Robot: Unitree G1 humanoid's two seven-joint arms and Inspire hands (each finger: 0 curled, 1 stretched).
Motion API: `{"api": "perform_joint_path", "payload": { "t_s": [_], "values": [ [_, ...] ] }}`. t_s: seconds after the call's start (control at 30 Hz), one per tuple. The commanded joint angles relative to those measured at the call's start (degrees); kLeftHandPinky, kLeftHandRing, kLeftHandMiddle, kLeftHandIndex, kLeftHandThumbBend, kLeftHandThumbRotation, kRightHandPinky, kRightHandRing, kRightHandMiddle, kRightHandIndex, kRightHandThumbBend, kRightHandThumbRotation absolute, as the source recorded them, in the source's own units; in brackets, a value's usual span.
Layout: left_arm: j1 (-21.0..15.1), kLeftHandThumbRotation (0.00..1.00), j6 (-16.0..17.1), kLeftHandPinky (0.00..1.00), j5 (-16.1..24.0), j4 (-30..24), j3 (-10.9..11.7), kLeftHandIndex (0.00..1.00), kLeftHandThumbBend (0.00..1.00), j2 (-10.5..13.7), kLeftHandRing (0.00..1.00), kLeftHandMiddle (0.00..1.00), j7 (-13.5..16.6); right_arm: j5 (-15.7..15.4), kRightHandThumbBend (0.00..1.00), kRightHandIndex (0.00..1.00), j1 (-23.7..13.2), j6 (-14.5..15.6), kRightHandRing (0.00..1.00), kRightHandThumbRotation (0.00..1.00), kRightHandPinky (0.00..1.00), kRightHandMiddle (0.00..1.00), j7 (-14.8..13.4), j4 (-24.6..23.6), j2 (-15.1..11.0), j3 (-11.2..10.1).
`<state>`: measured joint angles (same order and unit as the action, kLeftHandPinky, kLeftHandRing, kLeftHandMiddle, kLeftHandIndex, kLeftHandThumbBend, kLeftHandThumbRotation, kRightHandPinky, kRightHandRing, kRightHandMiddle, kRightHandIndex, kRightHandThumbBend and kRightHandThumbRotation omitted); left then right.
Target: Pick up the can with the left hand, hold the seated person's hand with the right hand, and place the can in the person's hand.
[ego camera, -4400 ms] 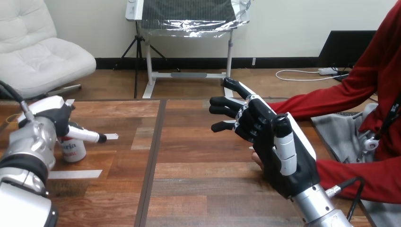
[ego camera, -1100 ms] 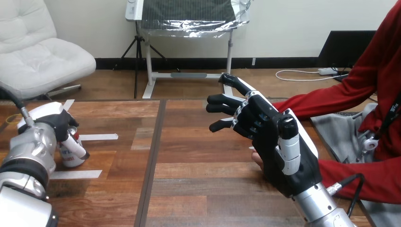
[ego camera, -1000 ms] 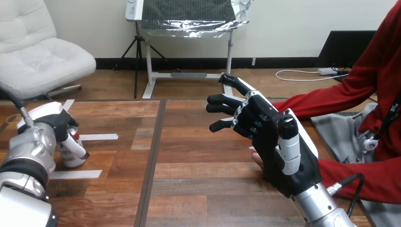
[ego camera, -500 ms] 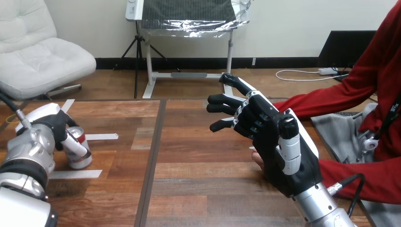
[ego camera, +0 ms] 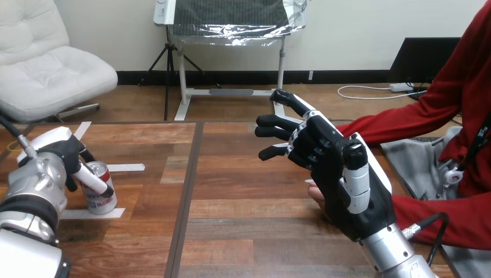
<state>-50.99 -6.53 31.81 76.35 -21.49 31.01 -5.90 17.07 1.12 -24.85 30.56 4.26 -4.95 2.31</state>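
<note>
Carrying the red-and-white metal can (ego camera: 103, 197) is the step in hand. My left hand (ego camera: 62, 155) has its fingers curled round it at the left of the brown wooden table (ego camera: 243, 231), over a white tape strip (ego camera: 74, 214). I cannot tell whether it is clear of the wood. Best to lift it first, keep it upright, then sweep across slowly to the right.

The right hand (ego camera: 339, 174) is open, fingers spread and barely bent. The person's hand (ego camera: 315, 196) peeks from beneath it, so I cannot tell whether there is a hold. I would settle that before the can arrives.

Against the earliest frame, the left fingers have wrapped the can and it has shifted rightward. The right hand is much as it was.
</note>
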Motion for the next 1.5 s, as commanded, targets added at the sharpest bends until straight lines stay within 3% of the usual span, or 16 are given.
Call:
{"api": "perform_joint_path", "payload": {
  "t_s": [0.0, 0.73, 1.13, 1.47],
  "values": [
    [-1.4, 0.00, 0.0, 0.24, 0.4, -0.6, -0.2, 0.68, 0.63, 0.2, 0.35, 0.46, 0.7, 0.6, 0.92, 0.89, -1.9, -0.8, 0.78, 1.00, 0.63, 0.78, 0.0, -1.7, 0.0, -0.4],
    [-1.2, 0.00, 0.1, 0.30, 0.1, -0.6, 0.1, 0.67, 0.65, 0.1, 0.40, 0.50, 1.4, 0.8, 0.92, 0.89, -1.8, -0.8, 0.78, 1.00, 0.63, 0.78, 0.2, -1.9, 0.0, -0.4],
    [-1.2, 0.00, 0.2, 0.34, 0.2, -0.8, 0.0, 0.59, 0.68, 0.0, 0.45, 0.53, 2.2, 0.5, 0.92, 0.89, -1.7, -0.8, 0.78, 1.00, 0.63, 0.78, 0.0, -2.0, -0.1, -0.5],
    [-0.9, 0.00, 0.6, 0.45, 0.3, -0.8, -0.1, 0.56, 0.69, -0.2, 0.56, 0.61, 3.5, 0.6, 0.92, 0.89, -1.6, -0.7, 0.78, 1.00, 0.63, 0.78, 0.0, -2.2, -0.1, -0.5]
  ]
}}
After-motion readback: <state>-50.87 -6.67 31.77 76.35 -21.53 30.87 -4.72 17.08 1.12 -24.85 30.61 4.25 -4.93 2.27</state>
